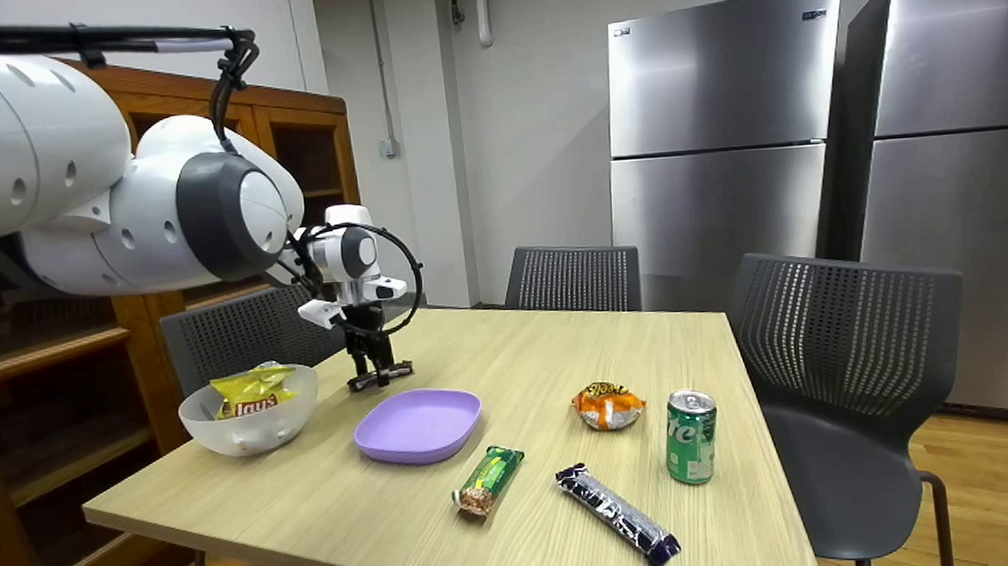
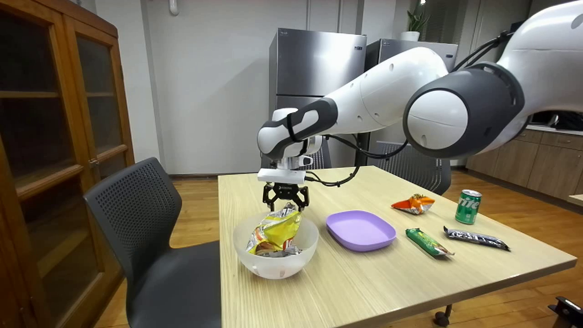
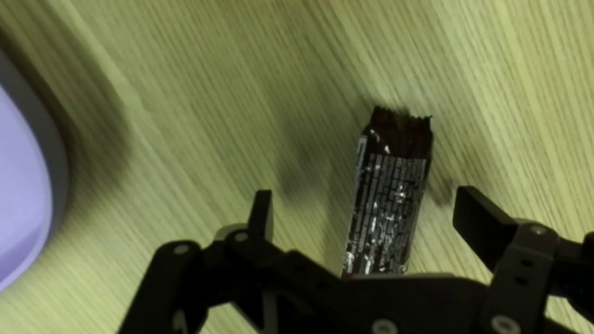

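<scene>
My gripper [image 3: 363,192] is open over a dark brown wrapped bar [image 3: 387,204]. In the wrist view the bar lies between the two fingers, with a gap on each side, and its near end is hidden behind the gripper body. In an exterior view the gripper [image 1: 372,377] points down at the table with its fingers around the bar [image 1: 400,370]. In an exterior view the gripper [image 2: 286,205] is behind the white bowl, and the bar is hidden there. A purple plate [image 3: 23,176] lies beside the gripper; it also shows in both exterior views [image 1: 416,424] [image 2: 361,230].
The white bowl [image 1: 251,434] [image 2: 278,269] holds a yellow chip bag [image 1: 253,393] [image 2: 278,230]. A green-wrapped bar [image 1: 490,478], a silver-and-dark bar [image 1: 616,514], an orange package [image 1: 608,405] and a green can [image 1: 690,438] lie or stand on the table. Chairs [image 1: 843,385] surround it.
</scene>
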